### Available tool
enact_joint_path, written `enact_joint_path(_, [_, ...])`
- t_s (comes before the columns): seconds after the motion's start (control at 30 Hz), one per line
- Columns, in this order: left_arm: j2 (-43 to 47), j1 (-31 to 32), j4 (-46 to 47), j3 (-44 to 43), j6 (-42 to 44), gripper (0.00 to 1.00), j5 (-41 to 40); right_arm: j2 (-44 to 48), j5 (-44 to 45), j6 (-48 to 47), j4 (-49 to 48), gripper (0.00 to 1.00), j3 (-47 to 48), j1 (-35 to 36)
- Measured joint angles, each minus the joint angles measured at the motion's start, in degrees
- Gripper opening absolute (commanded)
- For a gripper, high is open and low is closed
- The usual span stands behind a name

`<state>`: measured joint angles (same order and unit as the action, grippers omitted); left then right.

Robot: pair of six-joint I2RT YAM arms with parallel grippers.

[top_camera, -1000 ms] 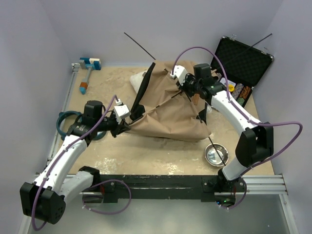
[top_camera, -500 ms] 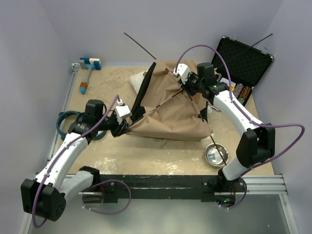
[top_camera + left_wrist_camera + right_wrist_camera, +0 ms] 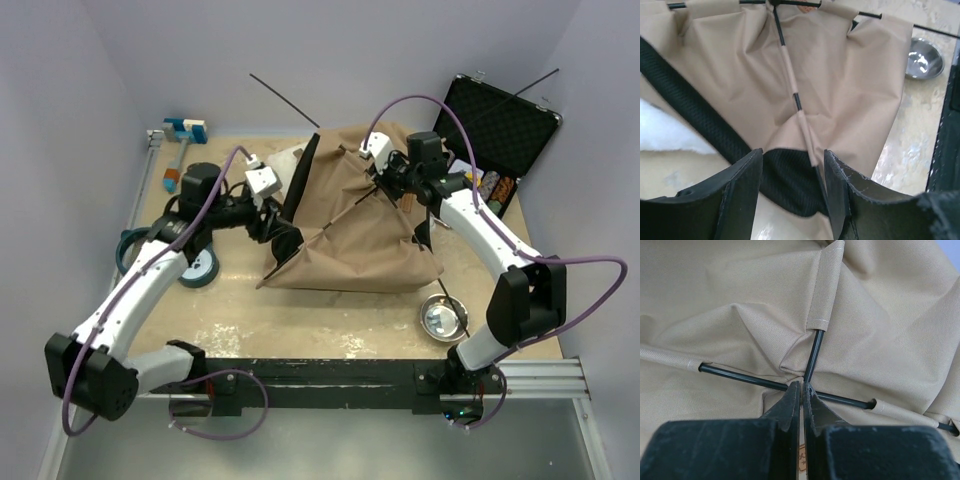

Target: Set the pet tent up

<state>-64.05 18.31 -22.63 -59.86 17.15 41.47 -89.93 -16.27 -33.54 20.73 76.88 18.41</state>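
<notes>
Your right gripper (image 3: pixel 801 386) is pinched shut on the crossing of the poles (image 3: pixel 747 376), apparently to prop up the peak of the pet tent (image 3: pixel 350 240), which sits mid-table (image 3: pixel 300 320) toward the far edge. Your left gripper (image 3: pixel 792 162) is released, jaws empty and raised clear of the pole at the tent's left corner. I can read no writing.
</notes>
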Motion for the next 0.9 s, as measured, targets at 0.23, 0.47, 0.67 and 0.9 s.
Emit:
enact_joint_path(0.23, [-15.06,7.74,15.76,-3.1,-16.37,0.57,0.35,0.09,-0.5,1.6,-1.05,0.0,-0.15,-0.11])
enact_joint_path(0.47, [-29.59,12.52,25.44,-12.28,-24.81,0.45,-0.15,0.09,-1.53,3.56,-1.6,0.0,-0.15,-0.44])
enact_joint_path(0.67, [-35.85,15.69,30.34,-15.85,-25.62,0.4,-2.64,0.09,-2.01,4.96,-1.86,0.0,-0.09,-0.5])
enact_joint_path(0.9, [-38.77,16.59,33.09,-15.89,-25.31,0.39,-6.82,0.09,-2.91,5.7,-1.92,0.0,-0.07,-0.85])
